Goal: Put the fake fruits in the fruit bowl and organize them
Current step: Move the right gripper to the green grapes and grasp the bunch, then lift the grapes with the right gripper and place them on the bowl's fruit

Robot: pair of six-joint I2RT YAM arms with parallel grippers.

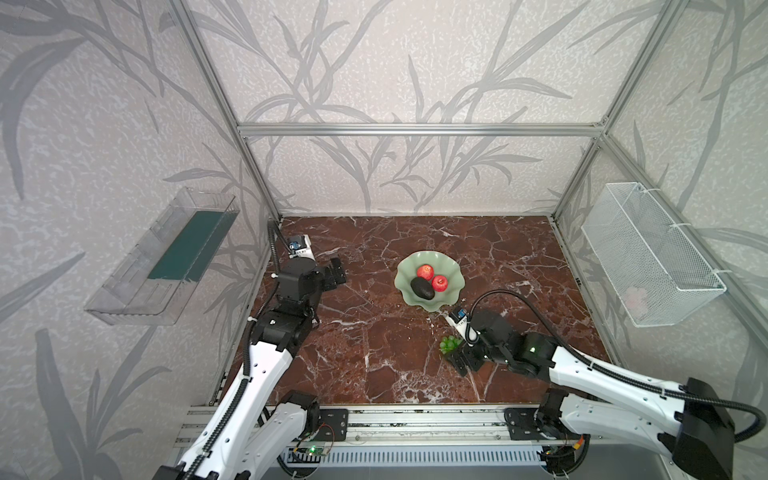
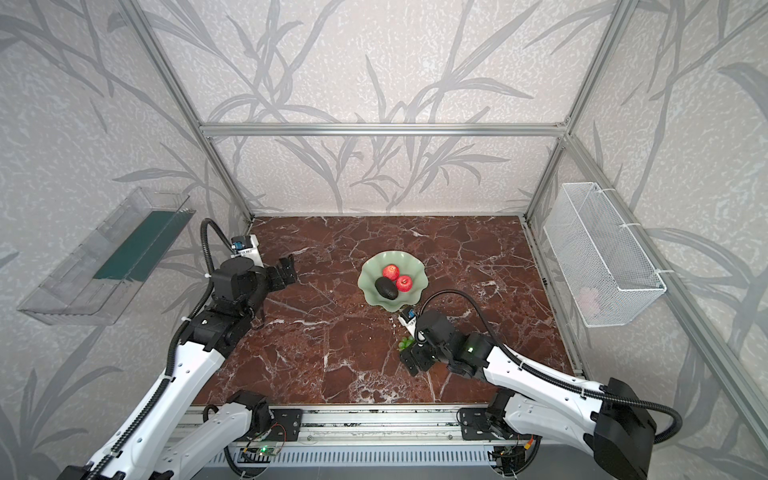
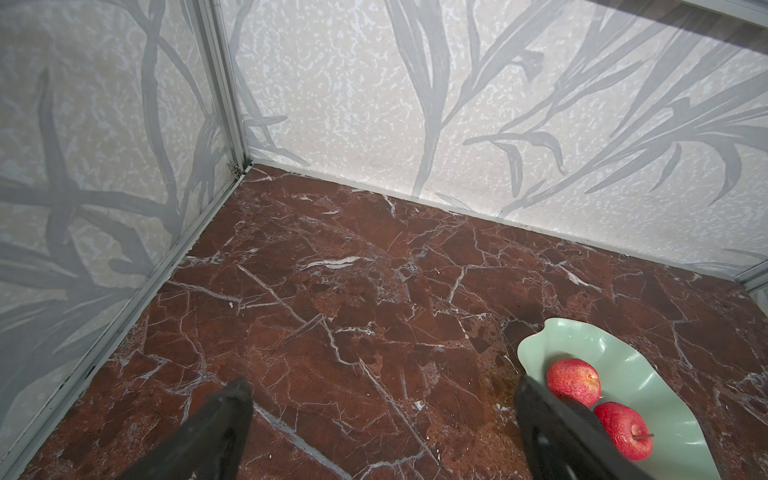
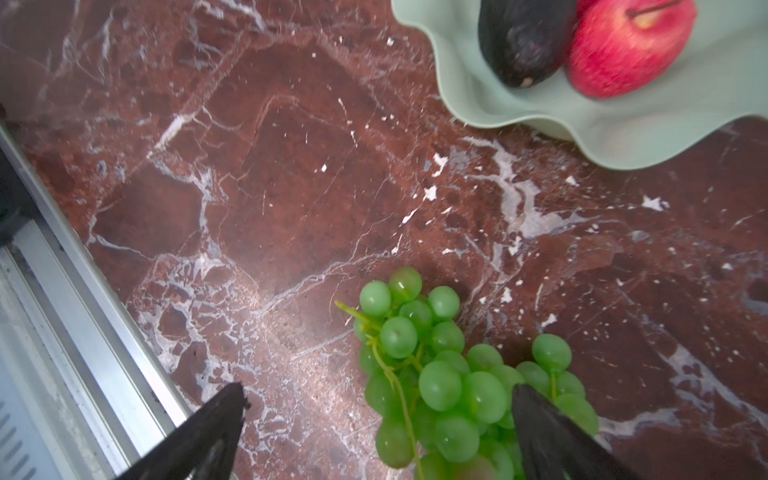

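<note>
No legible text, brand, number or sign was found in any view. Small blue stickers were noted on the left wrist camera housing and the right wrist camera housing in both top views, too small to be read.

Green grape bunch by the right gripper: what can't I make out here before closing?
- Bunch of bright green grapes: the right wrist view's frame edge cuts it off; a black finger covers part; contact unclear.
- In both top views the right gripper hides most of it.
- Pale pink thing in the white wire mesh basket: too faint through the mesh to identify.
</note>
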